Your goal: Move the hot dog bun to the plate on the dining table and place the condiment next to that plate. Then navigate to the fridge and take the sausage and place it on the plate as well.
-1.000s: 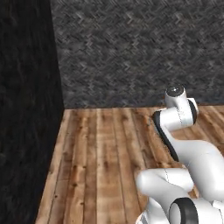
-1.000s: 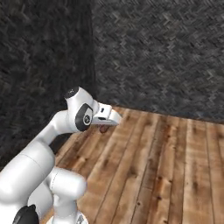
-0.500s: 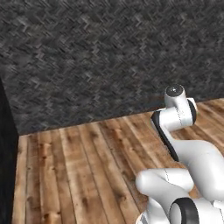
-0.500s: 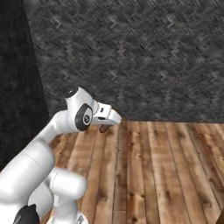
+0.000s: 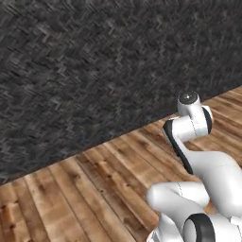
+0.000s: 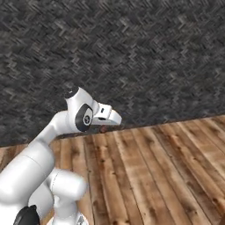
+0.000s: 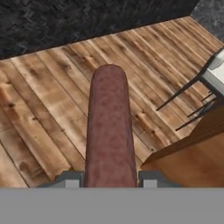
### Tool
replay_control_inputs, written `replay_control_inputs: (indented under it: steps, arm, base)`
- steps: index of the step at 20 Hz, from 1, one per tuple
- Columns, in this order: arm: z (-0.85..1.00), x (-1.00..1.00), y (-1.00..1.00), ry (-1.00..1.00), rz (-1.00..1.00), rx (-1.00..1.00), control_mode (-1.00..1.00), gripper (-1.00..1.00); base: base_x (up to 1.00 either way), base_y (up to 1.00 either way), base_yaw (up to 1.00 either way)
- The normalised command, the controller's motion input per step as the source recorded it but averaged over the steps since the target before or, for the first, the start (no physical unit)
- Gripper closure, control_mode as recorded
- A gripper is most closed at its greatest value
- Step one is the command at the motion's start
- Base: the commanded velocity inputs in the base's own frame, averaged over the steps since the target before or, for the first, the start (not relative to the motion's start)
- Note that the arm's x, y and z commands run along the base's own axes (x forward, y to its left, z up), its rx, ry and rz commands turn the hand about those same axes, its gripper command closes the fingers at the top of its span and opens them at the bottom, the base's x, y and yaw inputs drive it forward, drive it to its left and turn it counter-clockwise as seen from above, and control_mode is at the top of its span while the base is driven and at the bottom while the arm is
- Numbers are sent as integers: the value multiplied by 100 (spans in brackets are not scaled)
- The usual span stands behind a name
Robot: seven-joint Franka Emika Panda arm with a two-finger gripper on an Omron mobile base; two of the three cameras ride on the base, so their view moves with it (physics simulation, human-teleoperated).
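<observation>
Gripper [image 7: 109, 177] clamps smooth cylindrical sausage [image 7: 109, 131] (reddish-brown, round-tipped).

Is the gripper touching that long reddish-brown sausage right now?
Touching. In the hand view the reddish-brown sausage sits clamped between both fingertips, gripper shut on it.

The floor [image 5: 85, 189] is brown wood planking with darker grain marks, running up to a dark herringbone-patterned wall [image 5: 94, 71]. In both base views the boards are bare right to the wall's foot. In the hand view the floor [image 7: 48, 100] carries thin dark legs [image 7: 183, 92] at the right, perhaps of a chair or stool with a pale seat [image 7: 216, 70], though little of it shows. A plain wood panel [image 7: 192, 162] stands at the lower right, its base hidden from sight.
</observation>
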Motion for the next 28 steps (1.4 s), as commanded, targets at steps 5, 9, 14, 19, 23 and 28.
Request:
replay_control_inputs:
  steps: [5, 9, 14, 19, 23, 28]
  arm:
    - [0, 0, 0, 0, 0, 0, 100, 100]
    - [0, 0, 0, 0, 0, 0, 100, 100]
    - [0, 0, 0, 0, 0, 0, 100, 100]
    - [0, 0, 0, 0, 0, 0, 100, 100]
    - [0, 0, 0, 0, 0, 0, 100, 100]
    - [0, 0, 0, 0, 0, 0, 100, 100]
  base:
    - [100, 28, -50]
    - [100, 24, -50]
    - [100, 25, -49]
    - [100, 28, -49]
    - [100, 23, -49]
    - [100, 22, -48]
